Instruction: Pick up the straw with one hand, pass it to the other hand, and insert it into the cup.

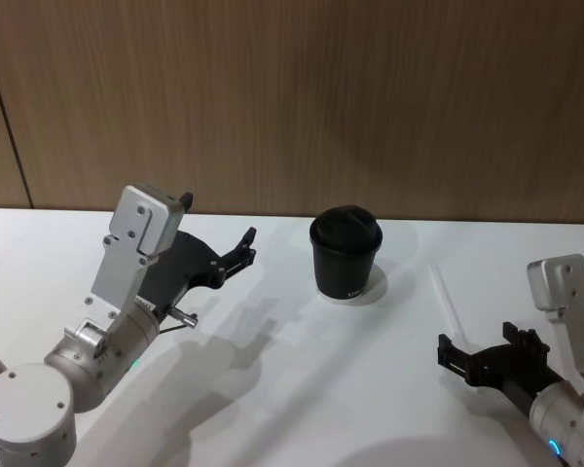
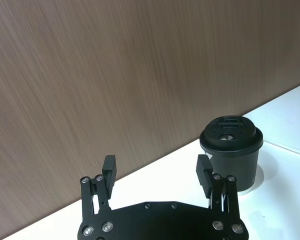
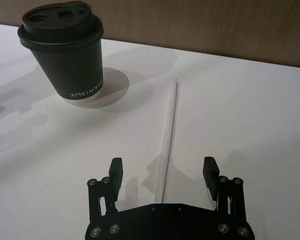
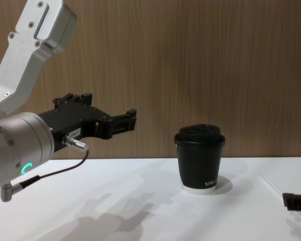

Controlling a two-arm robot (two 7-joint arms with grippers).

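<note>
The white straw (image 1: pixel 446 302) lies flat on the white table, to the right of the cup and a little nearer to me. My right gripper (image 1: pixel 475 341) hovers low over the straw's near end. It is open, and the straw (image 3: pixel 170 135) runs between its fingers (image 3: pixel 209 169) towards the wall. The black lidded cup (image 1: pixel 346 251) stands upright near the wall; its lettering faces the right wrist camera (image 3: pixel 65 55). My left gripper (image 1: pixel 245 245) is held up in the air to the left of the cup (image 2: pixel 231 150). It is open (image 2: pixel 156 170) and holds nothing.
A wood-panelled wall (image 1: pixel 370 97) closes off the table's far edge just behind the cup. Bare white tabletop (image 1: pixel 292 389) stretches between the two arms. A black cable (image 4: pixel 65 168) loops under the left wrist.
</note>
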